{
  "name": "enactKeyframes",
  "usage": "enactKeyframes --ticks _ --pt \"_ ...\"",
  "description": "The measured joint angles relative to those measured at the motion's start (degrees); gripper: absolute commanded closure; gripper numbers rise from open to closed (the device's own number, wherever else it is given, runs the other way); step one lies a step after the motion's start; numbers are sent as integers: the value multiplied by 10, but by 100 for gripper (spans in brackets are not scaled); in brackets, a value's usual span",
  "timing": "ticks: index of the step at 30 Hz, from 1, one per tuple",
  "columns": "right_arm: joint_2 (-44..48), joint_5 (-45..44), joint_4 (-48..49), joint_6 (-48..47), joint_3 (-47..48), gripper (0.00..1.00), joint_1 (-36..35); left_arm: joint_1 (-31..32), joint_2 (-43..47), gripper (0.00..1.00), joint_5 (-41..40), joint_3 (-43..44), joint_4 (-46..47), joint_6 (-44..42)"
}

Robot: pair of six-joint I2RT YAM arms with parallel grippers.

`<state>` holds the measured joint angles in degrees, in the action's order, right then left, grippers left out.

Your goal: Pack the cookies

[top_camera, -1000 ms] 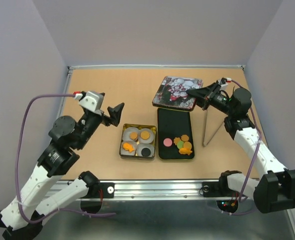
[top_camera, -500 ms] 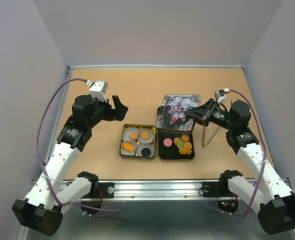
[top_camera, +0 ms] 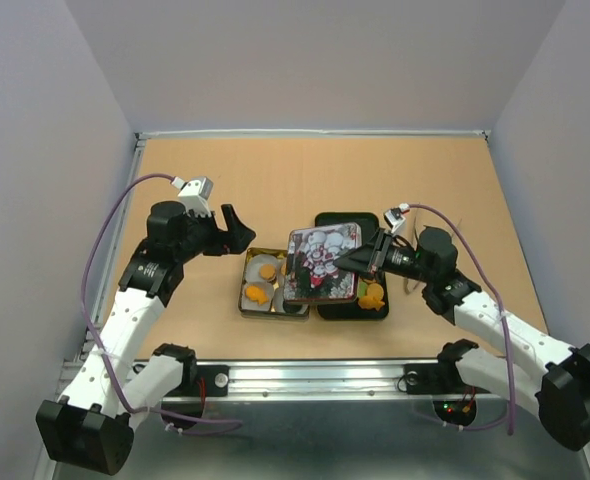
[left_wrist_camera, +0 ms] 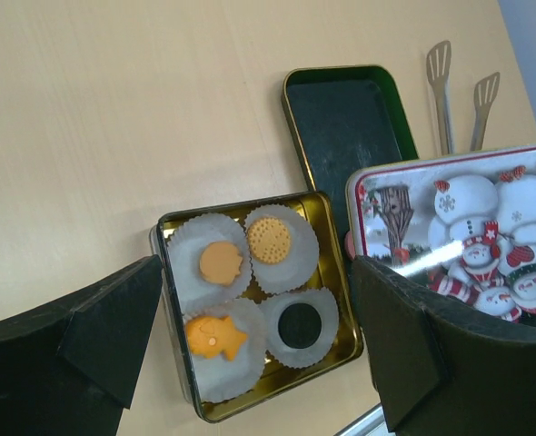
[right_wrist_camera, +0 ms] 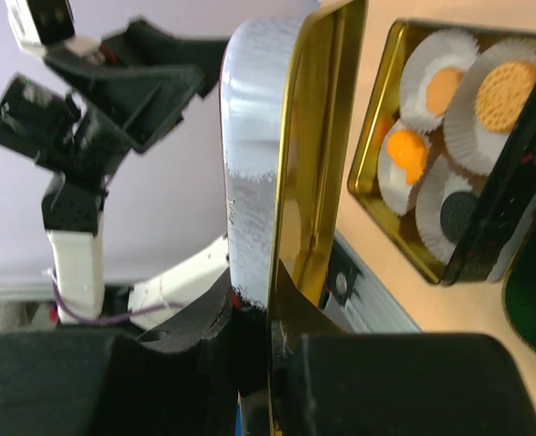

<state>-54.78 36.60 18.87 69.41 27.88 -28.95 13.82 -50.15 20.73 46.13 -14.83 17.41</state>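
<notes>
- Four cookies (left_wrist_camera: 221, 263) lie flat in the square gold metal tin (left_wrist_camera: 241, 207), one in each white pleated paper cup (left_wrist_camera: 184, 263).
- One plain round orange biscuit sits in the far left cup and a dotted round one (left_wrist_camera: 269, 240) in the far right. A dark round one (left_wrist_camera: 298, 326) is in the near right cup.
- One orange fish-shaped cookie (left_wrist_camera: 212, 336) fills the near left cup. Its long axis runs roughly left to right, and which end is the head I cannot tell.
- Just right of the tin lies the black oblong tray with a green rim (left_wrist_camera: 345, 123), its long axis running near to far. A second orange fish biscuit (top_camera: 372, 296) shows at its near right corner.
- One arm's right gripper (right_wrist_camera: 268, 345) is clamped on the edge of the snowman-printed tin lid (top_camera: 320, 265).
- That lid hangs tilted, picture side up, over the tin's right half and the tray's left part. From above it partly hides the two right cups.
- Spread wide and holding nothing, the left gripper (top_camera: 233, 228) hovers above the tan table (top_camera: 275, 180), just far-left of the tin.
- Two-bladed metal tongs (left_wrist_camera: 441, 91) lie right of the tray.
</notes>
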Motion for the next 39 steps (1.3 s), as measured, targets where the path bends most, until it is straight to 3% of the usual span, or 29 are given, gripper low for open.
enactKeyframes --ticks 6,17,24,32,39 --pt "-6 -51 113 34 -68 100 -17 -1 32 3 0 -38 -10 19" --pt "-44 -138 284 85 -184 100 -46 -8 9 3 -9 -87 17 111" --pt "-160 -158 429 109 -213 100 -65 -8 16 3 -37 -146 35 198" --pt "-401 -153 585 160 -203 100 -82 -9 24 4 -49 -182 64 236" --pt "-460 -152 624 168 -175 100 -118 -10 36 4 -49 -201 68 246"
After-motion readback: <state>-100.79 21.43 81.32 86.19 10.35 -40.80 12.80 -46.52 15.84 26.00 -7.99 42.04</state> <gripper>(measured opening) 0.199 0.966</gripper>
